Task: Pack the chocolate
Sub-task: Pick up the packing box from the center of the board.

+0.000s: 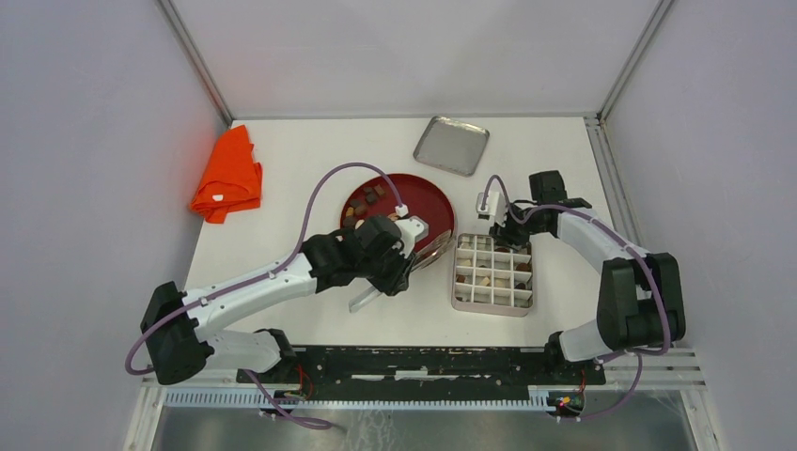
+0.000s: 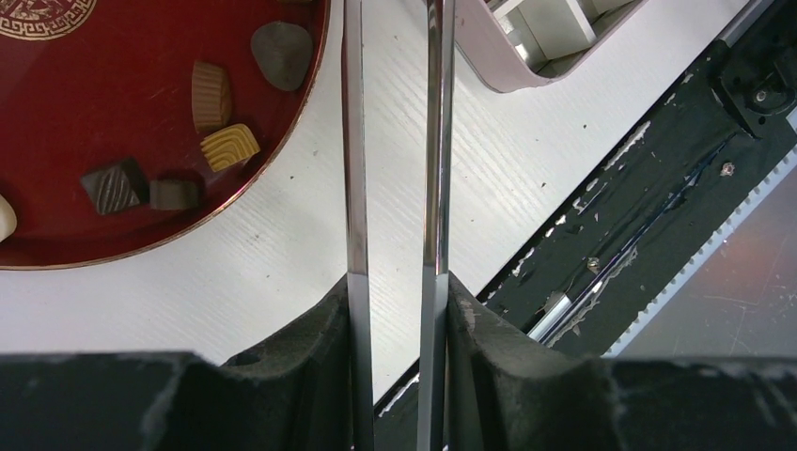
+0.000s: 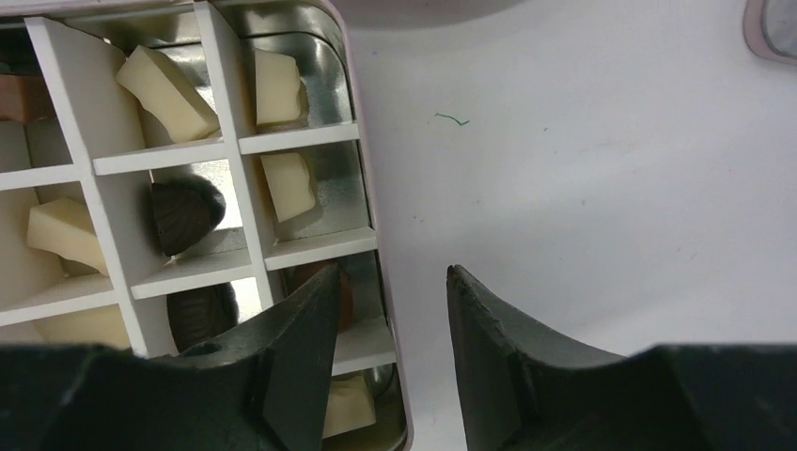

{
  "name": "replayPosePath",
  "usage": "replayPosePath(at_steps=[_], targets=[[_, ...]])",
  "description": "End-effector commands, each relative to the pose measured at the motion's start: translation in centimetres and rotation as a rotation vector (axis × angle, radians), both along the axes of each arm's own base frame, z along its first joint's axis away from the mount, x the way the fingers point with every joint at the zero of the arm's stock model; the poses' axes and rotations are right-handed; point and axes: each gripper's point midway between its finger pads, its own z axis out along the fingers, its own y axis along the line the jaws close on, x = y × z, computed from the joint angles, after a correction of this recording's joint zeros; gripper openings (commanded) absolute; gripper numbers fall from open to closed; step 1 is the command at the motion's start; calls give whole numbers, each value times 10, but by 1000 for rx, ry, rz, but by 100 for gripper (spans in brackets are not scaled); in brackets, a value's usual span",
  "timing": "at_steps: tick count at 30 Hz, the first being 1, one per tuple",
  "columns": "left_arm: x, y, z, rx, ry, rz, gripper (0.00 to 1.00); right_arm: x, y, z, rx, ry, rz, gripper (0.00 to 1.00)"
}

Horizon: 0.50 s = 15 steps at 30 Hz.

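Note:
The chocolate (image 2: pixel 211 94) lies as several dark, tan and cream pieces on the red plate (image 1: pixel 428 202), which also shows in the left wrist view (image 2: pixel 94 85). More pieces (image 3: pixel 169 85) sit in the white-gridded tin box (image 1: pixel 492 303). My left gripper (image 1: pixel 393 265) is shut on metal tongs (image 2: pixel 352 169) between the plate and the box. The tong tips run out of the wrist view. My right gripper (image 3: pixel 393 272) is open at the box's far edge (image 1: pixel 512 235). One finger is inside the tin and the other is outside its wall (image 3: pixel 362 188).
The tin's lid (image 1: pixel 451 145) lies at the back of the table. An orange cloth (image 1: pixel 228 176) lies at the far left. The black base rail (image 1: pixel 423 362) runs along the near edge. The enclosure walls rise at the left, right and back.

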Motion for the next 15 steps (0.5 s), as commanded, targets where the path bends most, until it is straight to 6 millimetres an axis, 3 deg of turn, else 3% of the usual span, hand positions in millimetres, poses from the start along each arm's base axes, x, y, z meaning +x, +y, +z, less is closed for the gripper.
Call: replayPosePath(at_steps=[1,10,15], targets=[[7,3,13,-32,-61,-7,39,14,-6,-3,-102,-56,22,49],[6,4,13,-35,-55,-7,39,13,-9,-18,-166,-18,126,26],[7,3,12,-29,-52,-7,38,11,-6,-11,-159,-23,155,5]])
